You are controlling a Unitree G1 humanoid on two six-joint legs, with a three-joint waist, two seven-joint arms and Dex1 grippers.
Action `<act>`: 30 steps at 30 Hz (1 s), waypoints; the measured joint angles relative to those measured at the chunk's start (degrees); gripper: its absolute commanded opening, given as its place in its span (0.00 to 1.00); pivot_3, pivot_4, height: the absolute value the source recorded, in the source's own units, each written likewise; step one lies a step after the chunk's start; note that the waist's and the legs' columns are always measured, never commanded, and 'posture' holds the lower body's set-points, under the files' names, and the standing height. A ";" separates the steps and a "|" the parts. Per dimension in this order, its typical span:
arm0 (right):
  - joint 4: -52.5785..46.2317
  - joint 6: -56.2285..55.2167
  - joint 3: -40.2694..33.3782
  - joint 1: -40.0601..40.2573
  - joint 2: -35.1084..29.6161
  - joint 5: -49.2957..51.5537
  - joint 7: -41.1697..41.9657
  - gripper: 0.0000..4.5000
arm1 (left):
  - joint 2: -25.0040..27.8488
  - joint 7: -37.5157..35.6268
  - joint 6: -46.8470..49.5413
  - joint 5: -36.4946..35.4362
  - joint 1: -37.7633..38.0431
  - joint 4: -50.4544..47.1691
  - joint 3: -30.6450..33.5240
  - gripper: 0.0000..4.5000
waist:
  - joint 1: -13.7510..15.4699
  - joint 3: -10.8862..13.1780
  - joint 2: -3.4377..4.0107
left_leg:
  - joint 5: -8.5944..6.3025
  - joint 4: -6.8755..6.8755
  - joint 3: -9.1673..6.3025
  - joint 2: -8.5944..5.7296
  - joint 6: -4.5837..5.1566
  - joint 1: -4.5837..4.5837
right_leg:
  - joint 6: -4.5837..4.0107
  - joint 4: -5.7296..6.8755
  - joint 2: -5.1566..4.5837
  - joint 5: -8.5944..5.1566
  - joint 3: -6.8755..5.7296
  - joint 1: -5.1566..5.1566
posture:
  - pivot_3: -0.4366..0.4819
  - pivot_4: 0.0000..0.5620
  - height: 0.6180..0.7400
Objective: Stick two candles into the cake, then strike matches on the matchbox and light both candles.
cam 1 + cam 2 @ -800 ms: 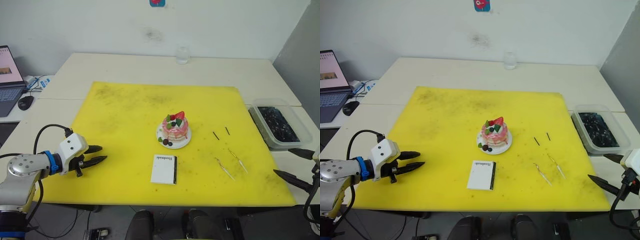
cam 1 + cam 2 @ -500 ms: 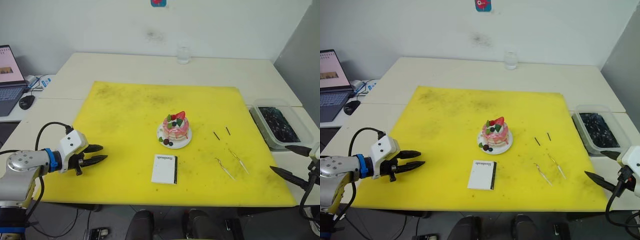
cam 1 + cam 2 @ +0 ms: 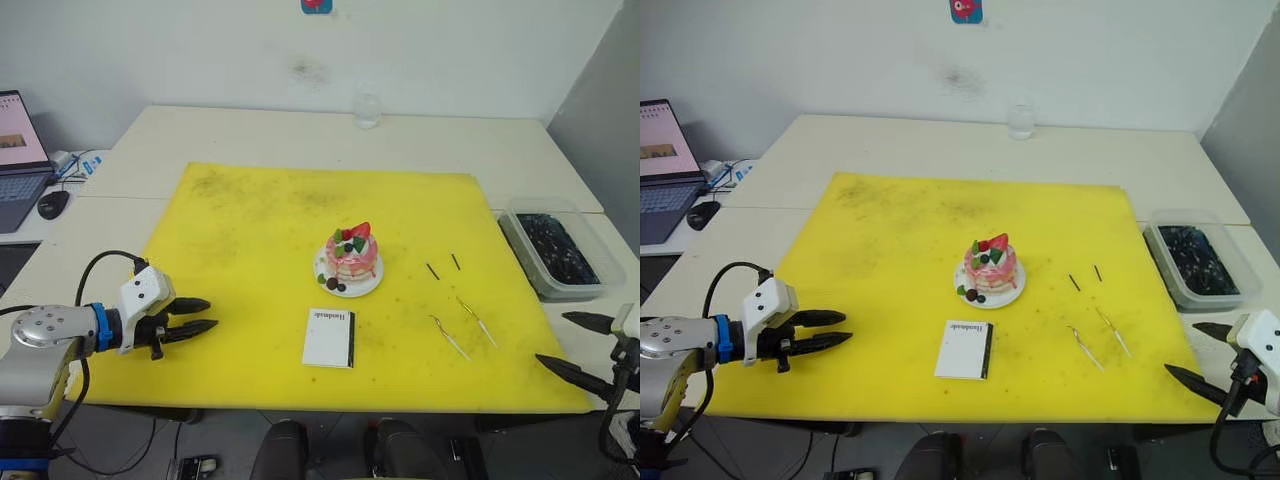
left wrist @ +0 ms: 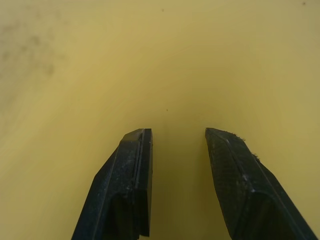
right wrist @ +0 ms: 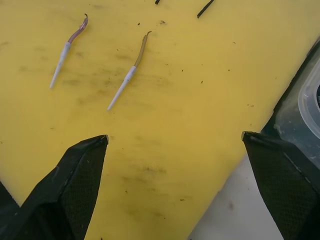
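The pink-and-white cake (image 3: 350, 258) sits on its white plate (image 3: 322, 277) in the middle of the yellow mat (image 3: 250, 220). The white matchbox (image 3: 329, 338) lies flat just in front of it. Two pale candles (image 3: 449, 337) (image 3: 476, 320) lie to the right, seen up close as candles (image 5: 129, 74) (image 5: 66, 47) beyond my right gripper (image 5: 173, 137). Two dark matches (image 3: 431, 271) (image 3: 455, 262) lie behind them. My right gripper (image 3: 552, 338) is open at the mat's near right corner. My left gripper (image 3: 210, 313) is open and empty over the mat's near left; its fingers (image 4: 137, 150) hover above bare mat.
A clear plastic tub (image 3: 555, 250) of dark contents stands off the mat's right edge, close to my right gripper, also seen as the tub (image 5: 310, 100). A glass (image 3: 366, 110) stands at the table's back. A laptop (image 3: 15, 160) and mouse (image 3: 50, 204) are far left.
Both grippers have drifted slightly toward the table's near edge, the right one also a little leftward. Both stay open. Nothing on the mat has moved.
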 measured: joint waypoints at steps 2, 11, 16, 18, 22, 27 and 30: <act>-0.35 -0.08 -0.24 0.13 0.25 -0.02 -0.06 1.00 | 0.00 0.16 -0.40 0.04 0.23 0.05 0.05 0.64 | 0.01 0.00 0.00 | 0.00 0.00 0.00 0.00 0.00 0.00 | 0.00 0.00 0.00 0.00 0.00 0.00 | 0.48 0.27 1.00; -3.42 0.69 -2.49 2.08 1.70 0.70 -0.33 1.00 | -1.36 0.97 3.91 -4.58 2.51 -6.99 2.06 1.00 | 0.02 0.00 -0.01 | 0.00 0.02 -0.02 0.00 0.00 -0.02 | 0.03 0.00 -0.01 0.02 -0.02 0.02 | 0.48 0.27 1.00; -9.27 4.10 -4.61 3.32 2.83 3.42 -1.26 1.00 | -1.81 -0.15 10.78 -10.45 2.14 -16.51 0.35 1.00 | 0.06 -0.01 0.00 | 0.00 0.07 -0.03 0.00 0.00 0.00 | 0.06 0.03 0.00 0.04 -0.01 0.05 | 0.48 0.27 1.00; -12.07 6.13 -4.79 4.01 3.74 4.80 -2.40 1.00 | -2.17 -0.01 13.12 -11.97 1.75 -20.21 -1.25 1.00 | 0.08 -0.01 0.00 | 0.00 0.07 -0.04 0.00 0.00 -0.01 | 0.12 0.03 0.00 0.07 -0.02 0.05 | 0.48 0.27 1.00; -17.67 11.52 -2.89 4.21 6.20 4.98 -8.13 1.00 | -5.35 2.06 17.32 -15.95 -0.85 -28.72 -5.53 1.00 | 0.09 -0.02 -0.02 | 0.00 0.11 -0.03 -0.01 0.00 -0.02 | 0.15 0.02 0.01 0.09 0.01 0.07 | 0.48 0.27 1.00; -22.11 20.39 3.71 2.61 9.34 4.29 -18.63 1.00 | -9.71 5.96 21.44 -19.63 -5.61 -36.17 -10.29 1.00 | 0.04 -0.03 -0.01 | 0.01 0.15 -0.06 -0.04 0.00 -0.01 | 0.17 0.05 0.07 0.10 0.02 0.07 | 0.48 0.27 1.00; -22.60 22.11 6.16 1.22 10.45 3.48 -22.33 1.00 | -11.42 7.84 23.26 -20.98 -7.69 -38.24 -11.93 1.00 | 0.03 -0.03 -0.01 | 0.01 0.16 -0.07 -0.07 0.00 -0.01 | 0.19 0.05 0.14 0.11 0.02 0.08 | 0.48 0.27 1.00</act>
